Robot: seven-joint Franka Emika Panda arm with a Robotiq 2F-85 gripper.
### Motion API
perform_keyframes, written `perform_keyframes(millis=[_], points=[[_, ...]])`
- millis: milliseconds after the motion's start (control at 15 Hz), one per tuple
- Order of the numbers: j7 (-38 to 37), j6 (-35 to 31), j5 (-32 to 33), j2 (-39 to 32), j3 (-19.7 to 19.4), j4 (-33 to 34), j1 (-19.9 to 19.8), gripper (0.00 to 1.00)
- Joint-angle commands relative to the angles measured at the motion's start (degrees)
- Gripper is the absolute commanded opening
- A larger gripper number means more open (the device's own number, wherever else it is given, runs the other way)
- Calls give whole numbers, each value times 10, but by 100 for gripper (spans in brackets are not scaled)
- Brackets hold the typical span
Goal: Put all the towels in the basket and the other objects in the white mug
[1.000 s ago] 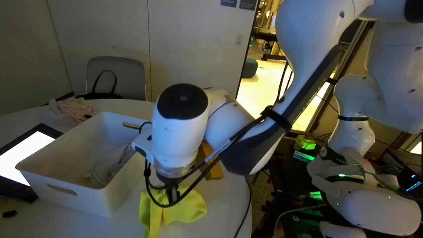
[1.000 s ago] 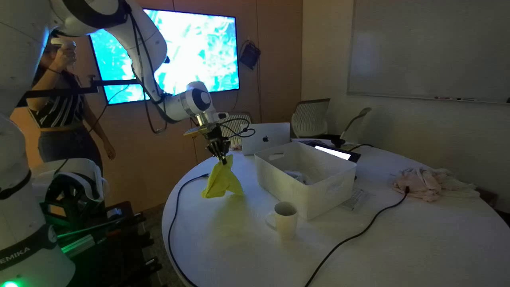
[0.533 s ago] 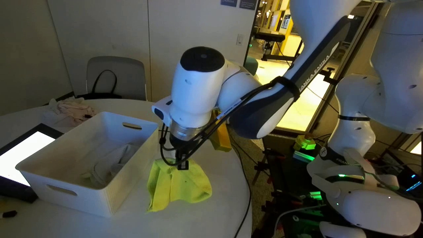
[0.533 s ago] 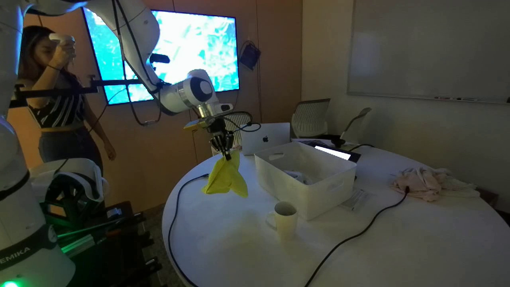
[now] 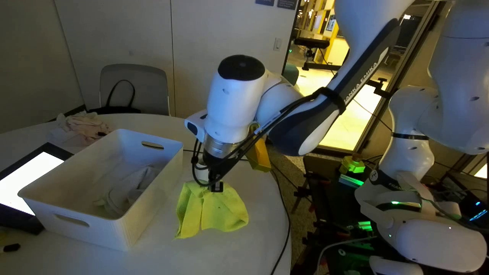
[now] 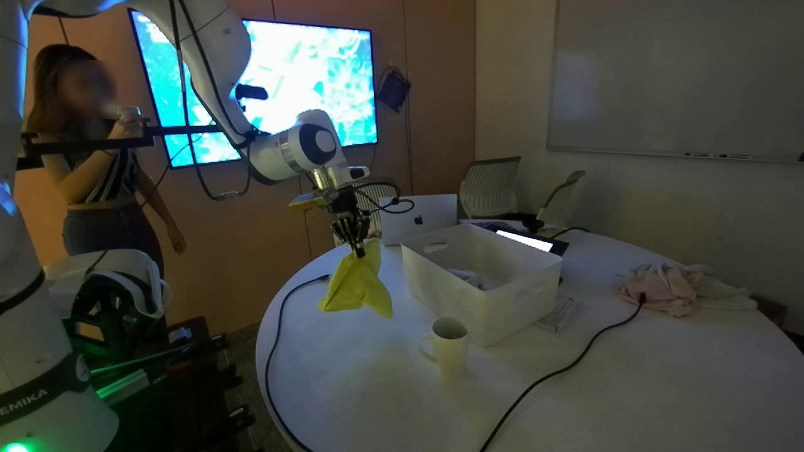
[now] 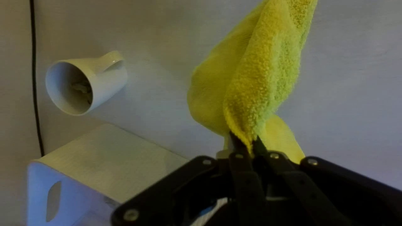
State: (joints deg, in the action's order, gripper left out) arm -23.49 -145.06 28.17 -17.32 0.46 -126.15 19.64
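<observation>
Yellow towel [image 7: 260,81] in my hand [image 7: 246,143]
Nearly closed, I pinch it above the desk [image 6: 628,389], near the basket [image 6: 446,295].

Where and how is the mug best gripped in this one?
Likely the rim just beside the handle, pinched from above: the mug stands upright, mouth open, and its handle points away from the basket, so that side has more room. A shallow pinch seems wise, as something lies inside. The fingers hold the towel, which must go first.
</observation>
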Motion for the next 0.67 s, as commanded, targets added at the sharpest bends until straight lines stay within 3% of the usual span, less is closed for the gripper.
perform_keyframes(millis=[0,400,467,533,600], points=[[-12,-51,13,-60,1,11,-2,3],[-18,-101,-11,-132,-35,3,9,4],[-18,-106,-14,-136,-41,-2,10,28],[-30,-109,-11,-136,-53,-10,17,26],[-41,-114,-11,-136,-63,-16,21,38]])
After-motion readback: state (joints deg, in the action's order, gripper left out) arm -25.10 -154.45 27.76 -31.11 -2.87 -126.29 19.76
